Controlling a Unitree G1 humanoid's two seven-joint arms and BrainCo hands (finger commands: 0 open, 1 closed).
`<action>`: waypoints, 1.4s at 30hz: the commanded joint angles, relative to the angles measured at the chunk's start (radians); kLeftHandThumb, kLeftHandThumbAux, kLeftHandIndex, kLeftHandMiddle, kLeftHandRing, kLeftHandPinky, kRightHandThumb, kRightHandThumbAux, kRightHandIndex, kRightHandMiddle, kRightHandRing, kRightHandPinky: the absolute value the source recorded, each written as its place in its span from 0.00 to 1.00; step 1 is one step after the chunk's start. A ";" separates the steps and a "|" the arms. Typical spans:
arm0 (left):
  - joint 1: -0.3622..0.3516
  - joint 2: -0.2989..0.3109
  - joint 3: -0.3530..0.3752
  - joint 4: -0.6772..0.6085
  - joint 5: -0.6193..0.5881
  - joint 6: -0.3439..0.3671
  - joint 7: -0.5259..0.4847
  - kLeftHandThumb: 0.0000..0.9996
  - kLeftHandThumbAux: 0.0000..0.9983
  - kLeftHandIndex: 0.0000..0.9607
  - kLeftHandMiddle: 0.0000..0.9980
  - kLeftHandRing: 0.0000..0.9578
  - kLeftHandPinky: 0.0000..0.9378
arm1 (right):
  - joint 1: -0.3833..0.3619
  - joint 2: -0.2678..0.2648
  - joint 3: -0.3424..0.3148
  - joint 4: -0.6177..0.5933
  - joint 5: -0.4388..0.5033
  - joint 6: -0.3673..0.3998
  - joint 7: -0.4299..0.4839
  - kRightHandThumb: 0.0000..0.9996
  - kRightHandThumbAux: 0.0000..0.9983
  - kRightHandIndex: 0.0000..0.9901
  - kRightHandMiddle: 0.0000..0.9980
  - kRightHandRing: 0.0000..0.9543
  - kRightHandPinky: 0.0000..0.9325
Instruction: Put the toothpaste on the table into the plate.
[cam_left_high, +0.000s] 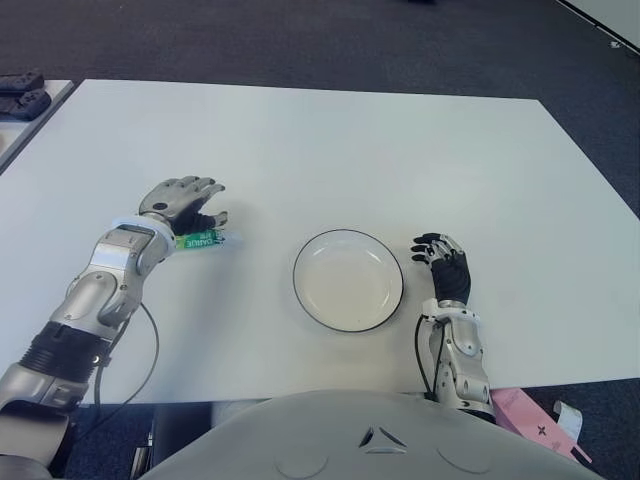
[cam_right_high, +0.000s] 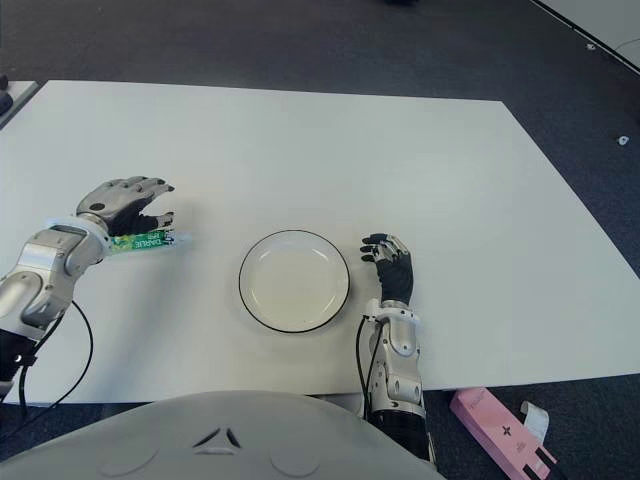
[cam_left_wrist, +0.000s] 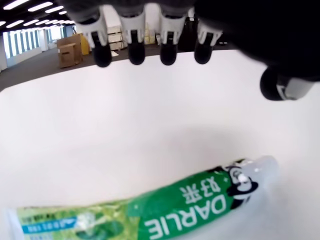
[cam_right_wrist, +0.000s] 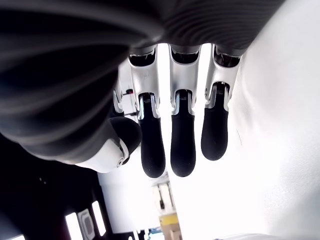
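1. White table (cam_left_high: 330, 140) filled most of both eye views, dark carpet (cam_left_high: 300, 40) behind it.
2. Toothpaste (cam_left_high: 199, 240), a green tube, lay flat on the table directly under the left hand (cam_left_high: 183, 204), well left of the plate (cam_left_high: 348, 280).
3. Left hand was above the tube, fingers spread and reaching out past it; left wrist view showed the fingertips (cam_left_wrist: 135, 54) clear of the tube (cam_left_wrist: 165, 212), holding nothing.
4. Cap end of the tube pointed toward the plate; the tail end was hidden under the left wrist in the eye views.
5. Left wrist view cut off the lower edge of the tube; the print read "DARLIE".
6. Plate, white with a dark rim, sat near the front edge of the table, nothing in it.
7. Right hand (cam_left_high: 444, 264) showed just right of the plate, fingers loosely extended, holding nothing; contact with the table could not be told.
8. Right wrist view showed its own fingers (cam_right_wrist: 182, 145) against glare.
9. Pink box (cam_right_high: 497, 430) lay on the floor past the table's front right edge, partly cut off.
10. Dark objects (cam_left_high: 22, 92) sat on a second surface at far left, too small to identify.
11. Nothing lay between tube and plate.
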 joint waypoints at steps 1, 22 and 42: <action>0.007 0.034 -0.021 -0.001 -0.033 -0.012 -0.113 0.53 0.15 0.00 0.00 0.00 0.05 | 0.029 0.018 -0.002 0.022 0.001 0.042 -0.004 0.71 0.72 0.43 0.49 0.52 0.54; 0.028 0.135 -0.008 -0.066 -0.141 -0.007 -0.415 0.56 0.15 0.00 0.00 0.00 0.03 | 0.037 0.026 0.001 0.005 -0.007 0.059 -0.020 0.71 0.72 0.43 0.49 0.52 0.54; 0.091 0.228 0.004 -0.066 -0.220 -0.091 -0.452 0.54 0.12 0.00 0.00 0.00 0.01 | 0.049 0.023 0.007 -0.010 -0.012 0.058 -0.014 0.71 0.72 0.43 0.50 0.52 0.54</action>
